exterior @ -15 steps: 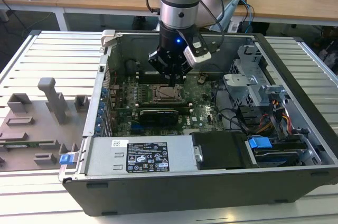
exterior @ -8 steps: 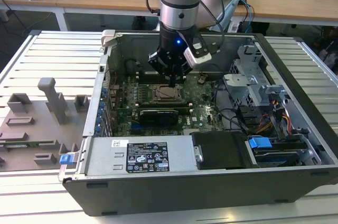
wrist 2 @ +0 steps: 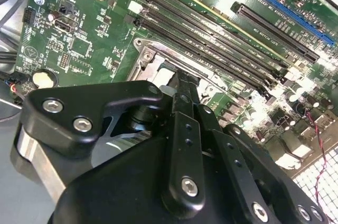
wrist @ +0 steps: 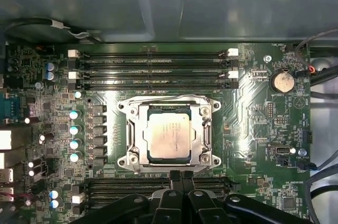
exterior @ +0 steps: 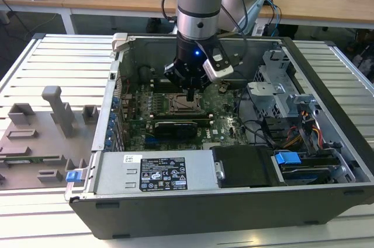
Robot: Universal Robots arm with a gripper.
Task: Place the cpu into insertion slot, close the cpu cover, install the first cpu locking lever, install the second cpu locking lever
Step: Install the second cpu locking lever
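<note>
The cpu point(wrist: 168, 134), a silvery square chip, lies flat in the insertion slot point(wrist: 169, 108) on the green board. The cpu cover point(wrist: 204, 131), a silvery frame, lies down around the chip. A thin wire lever point(wrist: 163, 97) runs along one side of the cover. My gripper point(wrist: 182, 175) hangs just off the socket's edge, black fingers pressed together with nothing seen between them. In the second wrist view the gripper point(wrist 2: 182, 78) tip sits right at the cover point(wrist 2: 153, 66) edge. The exterior view shows the gripper point(exterior: 189, 94) low inside the case over the socket point(exterior: 183, 105).
The open computer case point(exterior: 193, 201) lies on a slatted table. Long black memory slots point(wrist: 150, 68) flank the socket, and a coin battery point(wrist: 281, 81) sits nearby. Drive cages and cables point(exterior: 292, 119) fill the exterior view's right. Grey fixtures point(exterior: 55, 110) stand on the exterior view's left.
</note>
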